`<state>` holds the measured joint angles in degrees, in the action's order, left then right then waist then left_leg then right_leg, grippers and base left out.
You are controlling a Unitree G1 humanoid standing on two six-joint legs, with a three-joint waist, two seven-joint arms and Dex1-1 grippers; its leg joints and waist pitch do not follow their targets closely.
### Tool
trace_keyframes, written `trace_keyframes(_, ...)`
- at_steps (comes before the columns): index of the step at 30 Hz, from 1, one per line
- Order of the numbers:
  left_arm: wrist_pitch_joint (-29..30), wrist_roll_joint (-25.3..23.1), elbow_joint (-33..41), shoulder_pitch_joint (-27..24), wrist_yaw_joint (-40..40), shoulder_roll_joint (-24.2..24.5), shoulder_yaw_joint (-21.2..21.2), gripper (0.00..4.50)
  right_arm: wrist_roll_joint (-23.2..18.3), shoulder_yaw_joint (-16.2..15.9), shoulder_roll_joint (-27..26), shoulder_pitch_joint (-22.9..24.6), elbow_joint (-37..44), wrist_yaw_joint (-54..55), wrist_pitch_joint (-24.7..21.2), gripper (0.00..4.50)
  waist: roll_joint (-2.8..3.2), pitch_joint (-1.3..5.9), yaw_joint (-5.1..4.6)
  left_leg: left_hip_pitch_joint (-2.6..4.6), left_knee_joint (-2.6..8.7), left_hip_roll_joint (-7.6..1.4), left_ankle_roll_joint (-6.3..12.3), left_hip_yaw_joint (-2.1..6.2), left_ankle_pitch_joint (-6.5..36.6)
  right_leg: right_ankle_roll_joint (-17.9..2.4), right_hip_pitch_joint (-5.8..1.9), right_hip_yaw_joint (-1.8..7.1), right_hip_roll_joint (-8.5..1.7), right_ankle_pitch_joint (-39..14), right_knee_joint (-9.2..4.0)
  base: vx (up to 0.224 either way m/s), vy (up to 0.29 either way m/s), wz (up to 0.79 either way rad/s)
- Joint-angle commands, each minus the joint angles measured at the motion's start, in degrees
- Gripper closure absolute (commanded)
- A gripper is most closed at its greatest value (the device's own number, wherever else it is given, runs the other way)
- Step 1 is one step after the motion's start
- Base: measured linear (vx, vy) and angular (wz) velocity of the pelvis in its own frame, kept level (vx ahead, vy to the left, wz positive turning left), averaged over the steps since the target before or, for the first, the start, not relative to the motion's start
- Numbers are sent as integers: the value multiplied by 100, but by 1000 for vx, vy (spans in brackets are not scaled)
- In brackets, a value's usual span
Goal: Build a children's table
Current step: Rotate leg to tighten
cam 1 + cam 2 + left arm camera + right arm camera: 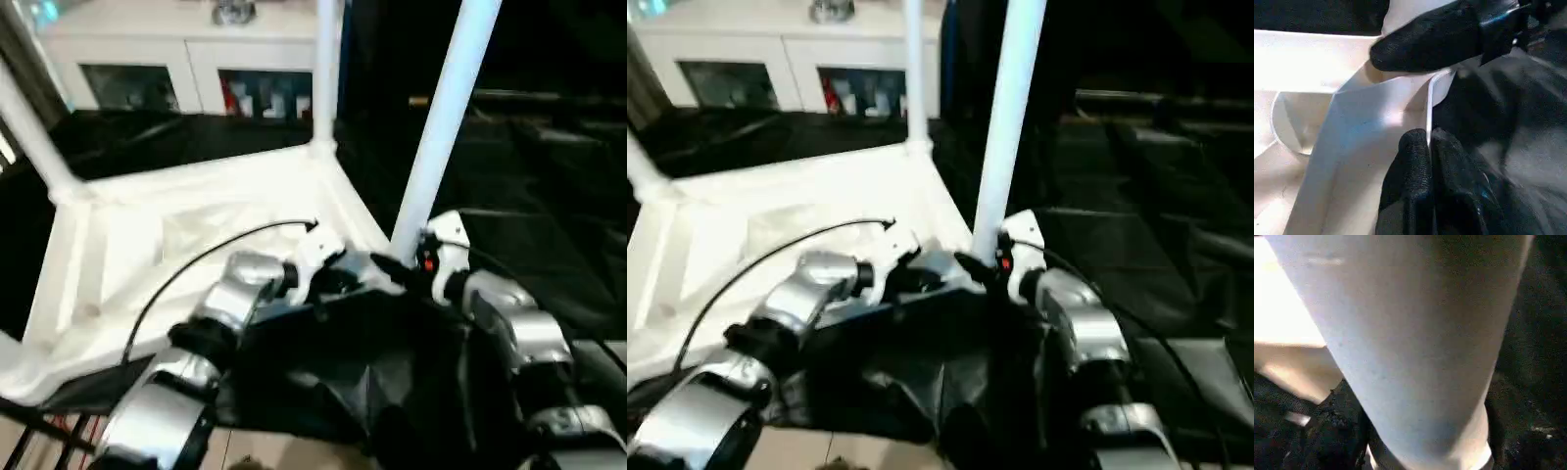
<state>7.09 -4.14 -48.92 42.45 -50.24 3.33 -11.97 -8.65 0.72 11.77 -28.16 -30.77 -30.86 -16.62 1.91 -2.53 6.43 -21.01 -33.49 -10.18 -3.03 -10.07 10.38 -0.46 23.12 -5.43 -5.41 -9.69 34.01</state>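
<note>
Your upturned tabletop [196,245] lies underside up on the black-draped worktop [549,245], with two legs already standing in its far corners [326,69] and [29,127]. The third leg [441,117] rises at the near right corner, leaning slightly to the right rather than plumb, its long axis running up and out of view. Your right gripper [416,259] sits right at the foot of that leg, fingers spread around the tube; the wrist view shows the leg pressed close, so it looks like a grasp, though I judge that rather than see contact. Your left gripper [1427,147] is clenched on the thin rim of the tabletop just beside the same corner, bracing it. The coming move turns on gripping the leg and twisting it tight in its socket. The tube is smooth, glossy white plastic; the tabletop is ribbed and thin-walled.
</note>
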Motion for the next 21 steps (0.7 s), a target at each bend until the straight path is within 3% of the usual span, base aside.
trace_keyframes(1, -321, 190, -26, 324, 397, -435, 123, 450, 217, -294, -401, 28, -399, 360, -129, 178, -113, 359, 6, 13, 390, -245, 259, 88, 1041, -1009, -300, 289, -407, -1681, -468, 0, 0, 0)
trace_keyframes(4, -458, 203, -261, 460, 416, -526, 142, 450, 161, -362, -663, 34, -311, 247, 178, 178, -115, 357, 4, 16, 395, -247, 311, 82, 1099, -1005, -313, 284, -403, -1654, -479, 0, 0, 0)
trace_keyframes(6, -531, 209, -237, 447, 265, -512, 119, 450, -53, -365, -681, 118, -101, -97, 73, 108, -113, 345, 13, 16, 404, -266, 340, 89, 1132, -1034, -313, 289, -409, -1641, -474, 0, 0, 0)
trace_keyframes(8, -561, 212, -201, 422, 175, -486, 100, 450, -103, -402, -640, 161, 3, -258, 25, 108, -117, 343, 14, 17, 405, -268, 356, 87, 1172, -1025, -318, 288, -409, -1689, -480, 0, 0, 0)
trace_keyframes(10, -702, 230, -131, 342, -131, -402, 30, 450, -78, -605, -430, 286, 237, -670, 37, 72, -134, 349, 37, 11, 397, -272, 424, 86, 1114, -1019, -328, 295, -416, -1620, -471, 0, 0, 0)
trace_keyframes(12, -787, 316, -25, 248, -471, -312, -9, 450, -26, -713, -199, 378, 373, -942, 170, 63, -145, 341, 45, 6, 391, -266, 454, 76, 1104, -1027, -331, 288, -412, -1648, -477, 0, 0, 0)
trace_keyframes(14, -804, 432, 132, 139, -861, -216, -34, 450, 17, -743, 38, 447, 460, -1214, 331, 63, -155, 337, 56, 1, 397, -277, 468, 82, 1117, -992, -335, 287, -430, -1756, -485, 0, 0, 0)
trace_keyframes(19, -664, 629, 639, -162, -1738, 99, -178, 450, -265, -810, 629, 656, 955, -2254, 188, 63, -147, 330, 73, 5, 402, -312, 522, 82, 1149, -1035, -322, 288, -422, -1861, -478, 0, 0, 0)
trace_keyframes(21, -547, 676, 801, -258, -2071, 260, -240, 450, -304, -911, 913, 771, 1158, -2741, 164, 63, -139, 332, 131, 19, 392, -337, 569, 72, 1132, -1071, -309, 301, -415, -1740, -454, 0, 0, 0)
